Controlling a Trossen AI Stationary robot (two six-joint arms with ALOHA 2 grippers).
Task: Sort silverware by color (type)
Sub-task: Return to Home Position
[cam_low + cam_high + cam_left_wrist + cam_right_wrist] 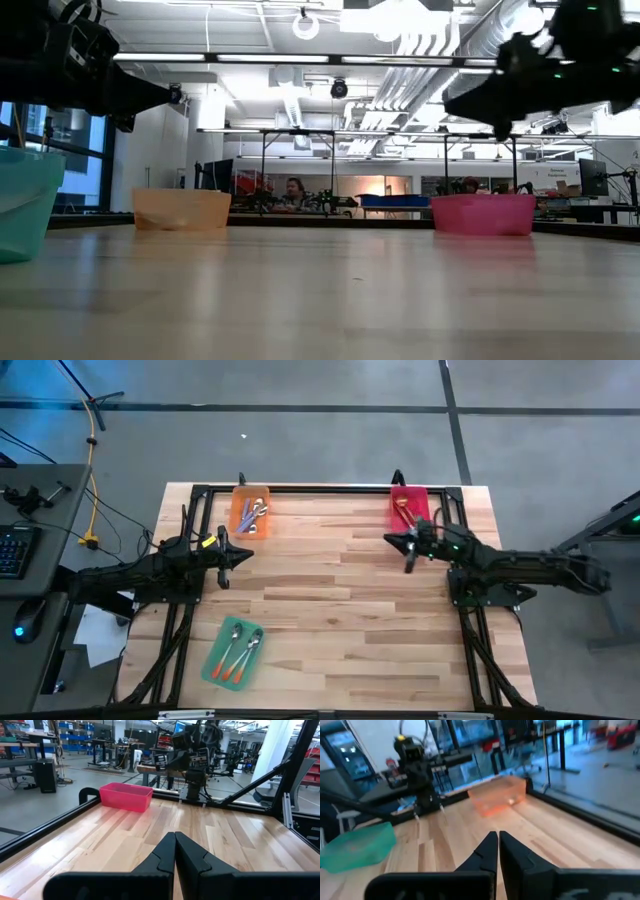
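Note:
The spoons lie in three trays. Purple-handled spoons (250,515) lie in the orange tray (237,520) at the far left. Gold spoons (404,510) lie in the pink tray (420,499) at the far right. Orange-handled spoons (238,653) lie in the green tray (212,663) at the near left. My left gripper (250,555) hovers above the table's left side, shut and empty, near the orange tray. My right gripper (386,538) hovers just near of the pink tray, shut and empty.
A black frame (330,489) runs along the table's edges. Bare wood (330,590) lies between the two arms and toward the near right. People sit at desks in the room beyond the table (292,190).

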